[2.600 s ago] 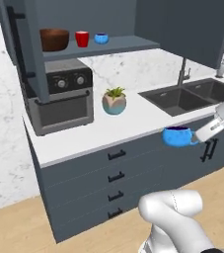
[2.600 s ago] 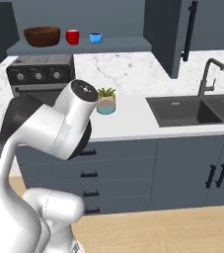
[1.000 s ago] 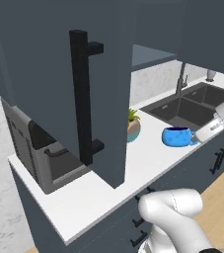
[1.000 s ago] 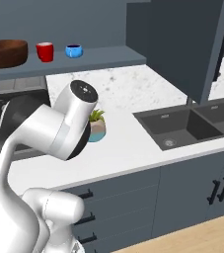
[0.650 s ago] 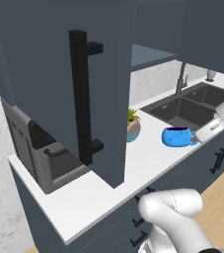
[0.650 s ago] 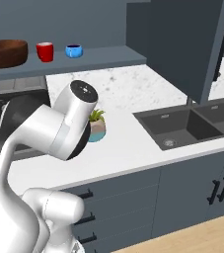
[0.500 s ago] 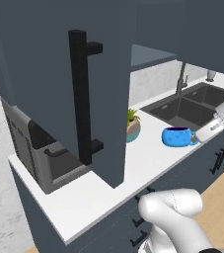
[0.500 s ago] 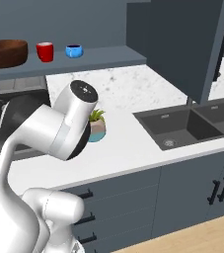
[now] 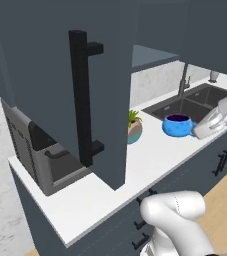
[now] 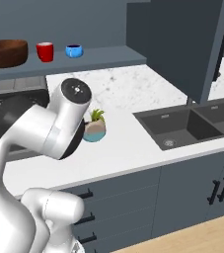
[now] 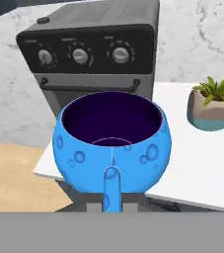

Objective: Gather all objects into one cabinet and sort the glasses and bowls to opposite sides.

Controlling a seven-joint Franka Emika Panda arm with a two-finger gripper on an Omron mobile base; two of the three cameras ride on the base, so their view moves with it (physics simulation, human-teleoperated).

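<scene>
The pincer (image 9: 197,131) is closed on a blue mug (image 9: 177,125), gripping it by the short handle that sticks out of its side. In the left base view the mug hangs upright in the air above the front of the white surface (image 9: 105,192), near the sink (image 9: 195,102) and to the right of the plant (image 9: 133,126). In the hand view the same mug (image 11: 114,146) sits right before the camera, mouth up, its inside dark purple and its skin glossy with round dimples. Behind it there stand the toaster oven (image 11: 93,54) with three knobs and the plant (image 11: 215,105) on the surface (image 11: 197,168).

On the open shelf (image 10: 69,66) in the right base view stand three things in a row, apart from each other: a wooden bowl (image 10: 5,53) at the left, a red cup (image 10: 45,51) in the middle, and a second blue mug (image 10: 74,50) at the right. Below the shelf the plant (image 10: 94,127) stands on the surface (image 10: 128,148), with the sink (image 10: 192,123) further to the right.

In the left base view a cabinet door (image 9: 65,85) with a long black handle (image 9: 82,97) stands open close to the camera, hiding much of the toaster oven (image 9: 45,155) behind it.
</scene>
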